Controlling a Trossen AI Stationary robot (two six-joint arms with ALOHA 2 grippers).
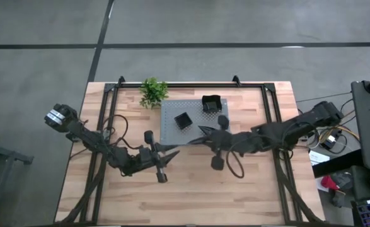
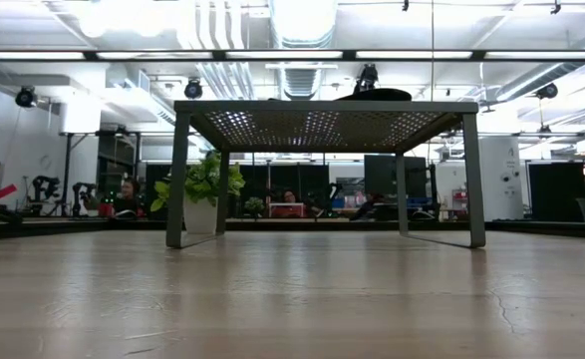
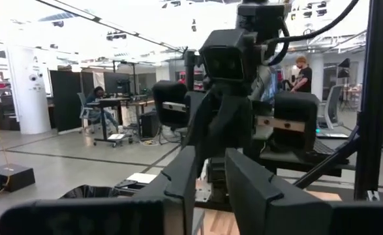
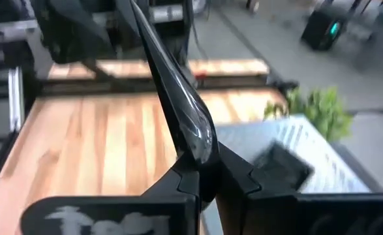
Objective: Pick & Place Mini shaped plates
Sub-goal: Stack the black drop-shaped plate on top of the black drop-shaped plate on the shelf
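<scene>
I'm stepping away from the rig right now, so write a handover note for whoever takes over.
Right claw: shut on a teardrop plate, held on edge above the table beside the grey stand.
Left claw: open, empty, facing the right arm.
Plates: two square dishes sit on the stand's top. A black pointed plate lies there too.
Done: three plates are on the stand and the teardrop is gripped.
Left: set the teardrop plate down, probably on the stand.

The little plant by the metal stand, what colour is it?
Green leaves: the plant shows best in the high view.
</scene>
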